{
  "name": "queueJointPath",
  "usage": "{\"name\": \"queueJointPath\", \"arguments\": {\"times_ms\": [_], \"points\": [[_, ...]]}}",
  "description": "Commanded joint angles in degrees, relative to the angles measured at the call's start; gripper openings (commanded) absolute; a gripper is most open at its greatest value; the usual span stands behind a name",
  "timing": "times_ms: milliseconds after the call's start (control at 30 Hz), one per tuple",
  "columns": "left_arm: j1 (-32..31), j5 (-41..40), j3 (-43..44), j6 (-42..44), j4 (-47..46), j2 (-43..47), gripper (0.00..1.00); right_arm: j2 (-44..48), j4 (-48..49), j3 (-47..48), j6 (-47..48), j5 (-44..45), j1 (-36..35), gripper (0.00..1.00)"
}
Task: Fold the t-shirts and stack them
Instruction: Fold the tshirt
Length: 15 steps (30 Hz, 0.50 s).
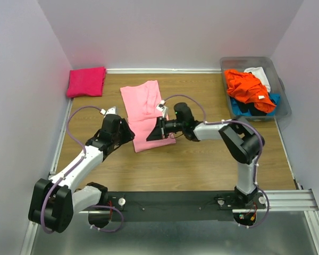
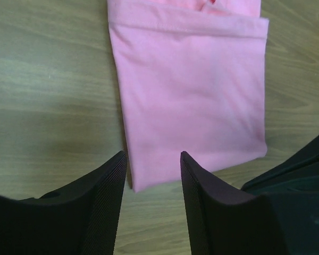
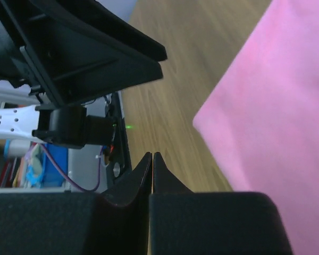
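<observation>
A light pink t-shirt (image 1: 143,109) lies on the table, folded into a long strip. It also shows in the left wrist view (image 2: 191,90) and the right wrist view (image 3: 276,106). My left gripper (image 1: 131,135) is open and empty, its fingertips (image 2: 119,159) astride the strip's near left corner, just above it. My right gripper (image 1: 152,133) is shut and empty, low over the strip's near edge; in its own view the fingertips (image 3: 152,155) meet over bare wood beside the cloth. A folded hot-pink t-shirt (image 1: 86,81) lies at the back left.
A clear plastic bin (image 1: 279,106) at the back right holds an orange shirt (image 1: 247,87) with white, blue and black ones. White walls close in the table on three sides. The right gripper's black body (image 2: 303,175) sits close to my left fingers.
</observation>
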<state>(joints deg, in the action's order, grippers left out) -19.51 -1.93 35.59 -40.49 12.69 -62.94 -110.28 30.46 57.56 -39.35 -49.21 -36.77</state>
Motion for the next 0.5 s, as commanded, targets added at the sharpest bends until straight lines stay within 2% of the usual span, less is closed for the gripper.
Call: {"name": "queueJointPath", "arguments": {"times_ms": [0, 133, 300, 400, 467], "points": [[-1.4, -0.4, -3.4, -1.9, 1.7, 1.8, 0.50, -7.0, 3.3, 3.4, -3.4, -0.7, -4.0, 0.09], [-2.8, 0.2, -5.4, -3.2, 1.8, 3.2, 0.42, -12.7, 3.4, 5.7, -4.7, 0.3, -5.8, 0.08], [-4.9, 0.2, -6.1, -4.9, 1.7, 3.6, 0.38, -16.9, 1.1, 5.4, -5.9, 4.3, -6.0, 0.06], [-6.2, -0.1, -6.2, -5.8, 1.8, 3.5, 0.38, -17.0, -7.4, 6.4, -4.2, 12.2, -6.0, 0.03], [-6.9, -0.2, -6.1, -6.2, 1.8, 3.6, 0.38, -16.0, -10.2, 6.5, -3.8, 13.3, -6.0, 0.03]]}}
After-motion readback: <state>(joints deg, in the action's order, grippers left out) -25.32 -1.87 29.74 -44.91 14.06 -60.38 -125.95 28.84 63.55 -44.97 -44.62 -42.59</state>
